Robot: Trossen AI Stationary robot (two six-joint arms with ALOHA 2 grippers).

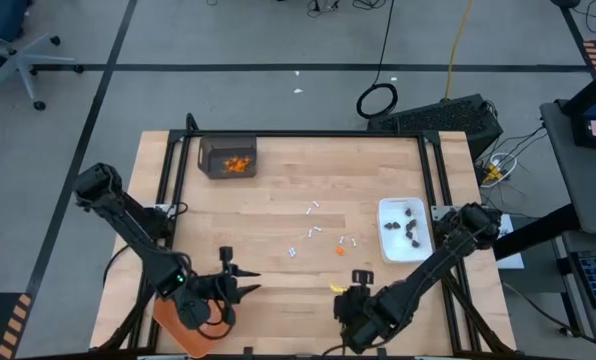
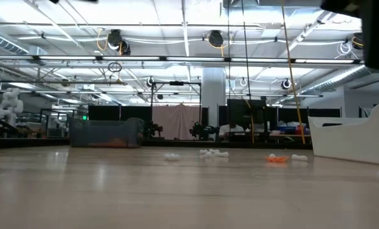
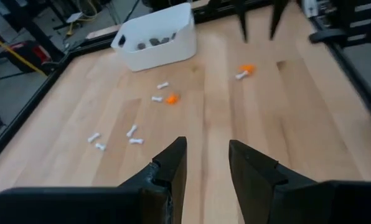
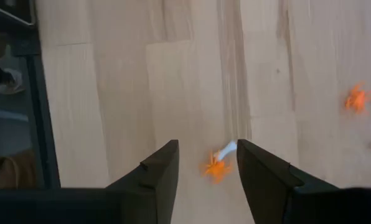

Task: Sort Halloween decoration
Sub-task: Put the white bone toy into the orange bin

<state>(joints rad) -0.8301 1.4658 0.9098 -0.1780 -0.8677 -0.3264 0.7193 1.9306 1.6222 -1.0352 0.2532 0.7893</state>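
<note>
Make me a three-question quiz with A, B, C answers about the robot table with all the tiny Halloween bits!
1. Where are the dark brown-black bits?
A. In the white dish
B. In the grey bin
C. On the floor

2. What colour is the bit lying between the right gripper fingers?
A. Blue
B. Orange
C. Green

3. How is the left gripper right now?
A. Holding a white stick
B. Open with nothing in it
C. Inside the white dish

Answers:
1. A, since the high view shows dark bits sitting in the white dish on the table's right side.
2. B, since the right wrist view shows an orange bit beside a small white stick between the fingers.
3. B, since the left wrist view shows a bare gap between its fingers above bare wood.
</note>
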